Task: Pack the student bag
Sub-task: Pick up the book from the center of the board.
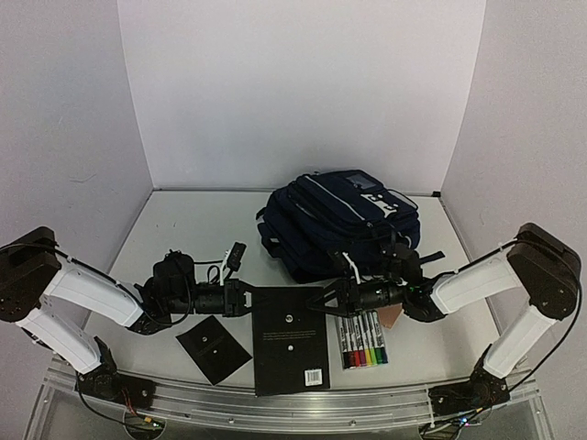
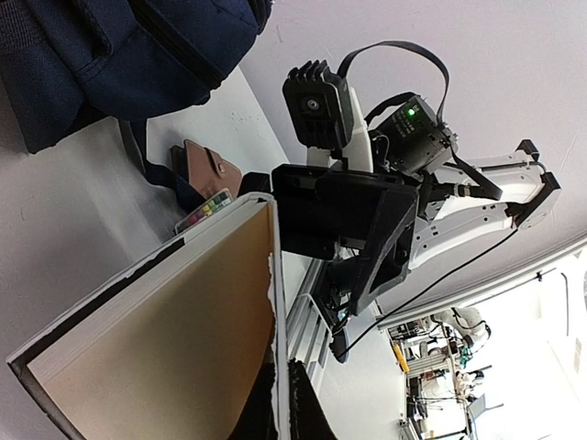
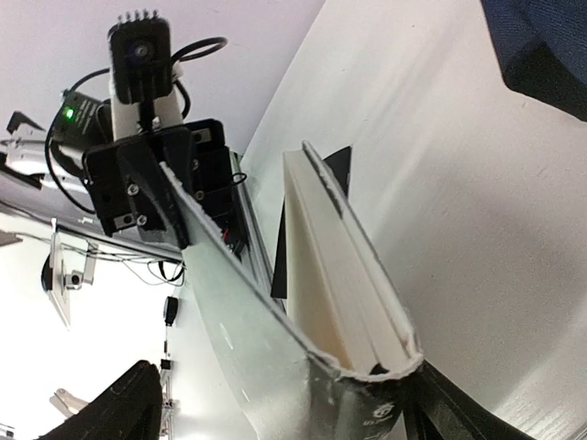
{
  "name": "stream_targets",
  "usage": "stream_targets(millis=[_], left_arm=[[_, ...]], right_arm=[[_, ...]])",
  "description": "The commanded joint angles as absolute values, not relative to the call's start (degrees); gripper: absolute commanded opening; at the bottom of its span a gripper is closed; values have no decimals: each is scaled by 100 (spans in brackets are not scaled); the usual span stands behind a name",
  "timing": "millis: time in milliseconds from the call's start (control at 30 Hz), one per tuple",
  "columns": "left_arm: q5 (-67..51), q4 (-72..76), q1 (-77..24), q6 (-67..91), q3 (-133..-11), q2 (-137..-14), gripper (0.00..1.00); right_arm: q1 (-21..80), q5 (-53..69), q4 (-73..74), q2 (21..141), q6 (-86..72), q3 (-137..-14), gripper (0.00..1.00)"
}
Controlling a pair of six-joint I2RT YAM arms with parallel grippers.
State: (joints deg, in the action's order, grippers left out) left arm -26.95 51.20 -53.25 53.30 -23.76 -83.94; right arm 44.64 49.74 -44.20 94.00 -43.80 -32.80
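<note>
The navy student bag point(image 1: 339, 220) lies at the back right of the table, and shows in the left wrist view point(image 2: 110, 55). A black book point(image 1: 289, 344) lies in front of it, between my grippers. My left gripper point(image 1: 246, 299) is shut on the edge of the book's back cover point(image 2: 271, 302), which stands lifted off the cream pages point(image 2: 156, 330). My right gripper point(image 1: 328, 301) is open at the book's opposite edge. In the right wrist view the spine point(image 3: 385, 367) sits between its spread fingers, close to the right one point(image 3: 459, 412).
A small black notebook point(image 1: 213, 349) lies left of the book. A pack of coloured markers point(image 1: 363, 343) and a brown wallet point(image 1: 393, 316) lie right of it, under my right arm. A metal rail point(image 1: 293, 408) runs along the near edge. White walls enclose the table.
</note>
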Motion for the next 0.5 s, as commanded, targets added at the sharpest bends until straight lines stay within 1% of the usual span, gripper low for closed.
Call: stream_targets(millis=[0,167,267,467], left_arm=[[-2884,6098,-5278,5203,-2452,-8237,0],[-2956,6238,-5282,5247,-2506,-8375,0],[-2984,6195,-5284,5249,-2567,-8446,0],[-2906,5915,-5260,5253,-2596,-8482,0]], right_arm=[[4454,5462,-5348,9010,-4677,-3197,78],[4526,5475,-5608,9018,-4786,-3286,65],[4584,5444,-5927,9058,-4913,-3287,54],[4609,5154,-6193,8904,-4977,-3223,18]])
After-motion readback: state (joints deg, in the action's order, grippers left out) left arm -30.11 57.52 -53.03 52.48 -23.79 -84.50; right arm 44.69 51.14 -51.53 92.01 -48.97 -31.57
